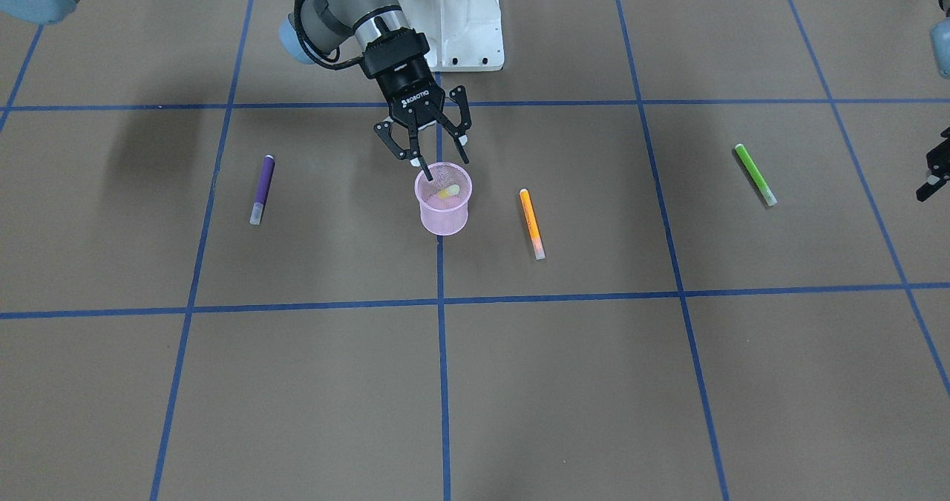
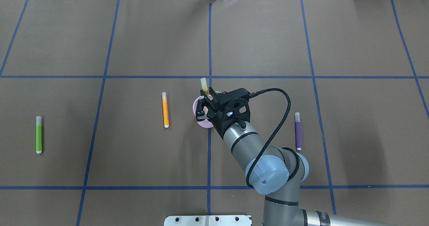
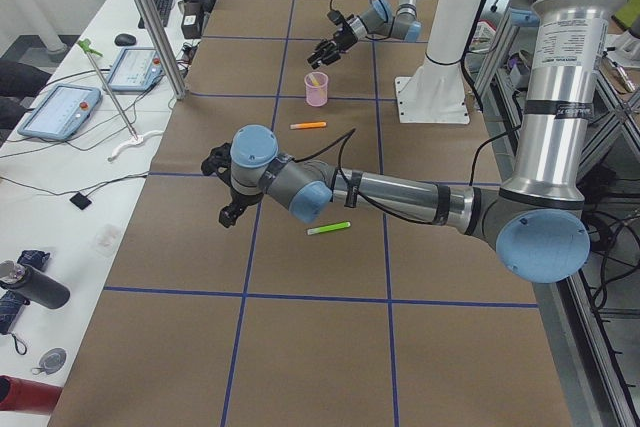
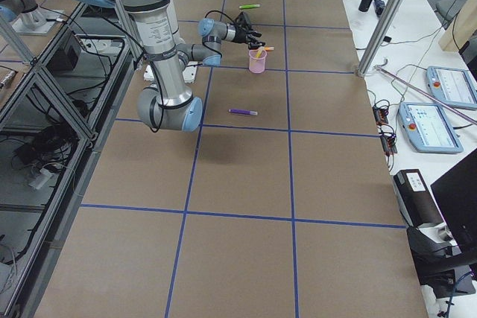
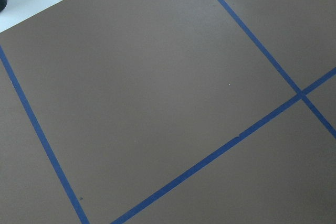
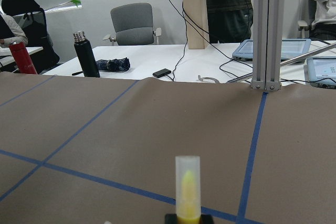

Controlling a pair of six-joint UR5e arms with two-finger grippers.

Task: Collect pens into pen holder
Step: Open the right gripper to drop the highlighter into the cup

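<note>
As yellow pen [image 1: 447, 193] stands in pen holder [image 1: 444, 217], right hand [image 1: 444, 162] spread above; left hand [image 1: 934, 178] cannot tell.

overhead looking down, front view facing it, side views from table [image 1: 668, 382] ends, these sharing pen holder [image 1: 444, 217]

Four pens [image 1: 262, 189] [image 1: 531, 223] [image 1: 755, 174] [image 1: 447, 193] (all different colours), one pen holder [image 1: 444, 217]

Links [image 2: 239, 140]: silver-grey tubes, black seam rings | joint caps [image 2: 268, 174]: pale blue | right gripper [image 1: 444, 165]: black, white "ROBOTIQ" lettering | cable [image 2: 278, 89]: black, braided | base [image 1: 460, 18]: white, bolted.
</note>
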